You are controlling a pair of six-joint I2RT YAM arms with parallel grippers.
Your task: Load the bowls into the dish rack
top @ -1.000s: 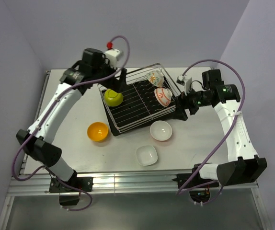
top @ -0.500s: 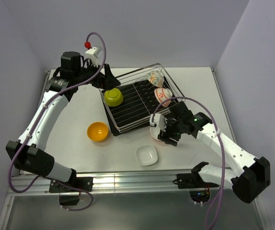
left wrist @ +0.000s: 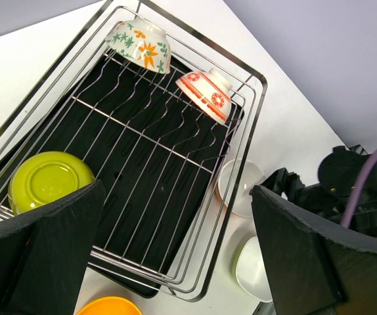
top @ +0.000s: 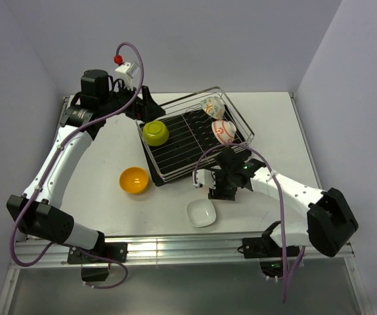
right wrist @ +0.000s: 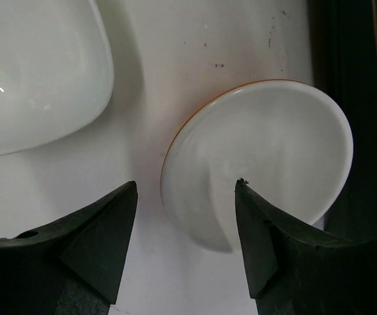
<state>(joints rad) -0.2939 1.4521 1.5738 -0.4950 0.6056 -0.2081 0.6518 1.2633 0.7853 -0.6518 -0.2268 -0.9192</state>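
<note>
The dish rack [top: 241, 122] holds a lime green bowl [top: 155, 133], a leaf-print bowl [top: 212, 105] and a red-and-white bowl [top: 223, 130]. An orange bowl [top: 134, 180] and a squarish white bowl [top: 201, 212] sit on the table. My right gripper [top: 219, 186] is open and low over a round white bowl [right wrist: 261, 154] with an orange rim. One fingertip is outside its rim and one is over its inside. My left gripper [top: 145, 108] is open and empty above the rack's far left corner.
The rack's black tray [right wrist: 349, 65] lies right beside the round white bowl. The squarish white bowl [right wrist: 37, 72] lies close on its other side. The left wrist view shows the rack [left wrist: 259, 85] and the round white bowl [left wrist: 240, 187] beside it. Purple walls close in on three sides.
My right arm has swung from the rack's right side down over the round white bowl in front of the rack. My left arm has moved only a little.
</note>
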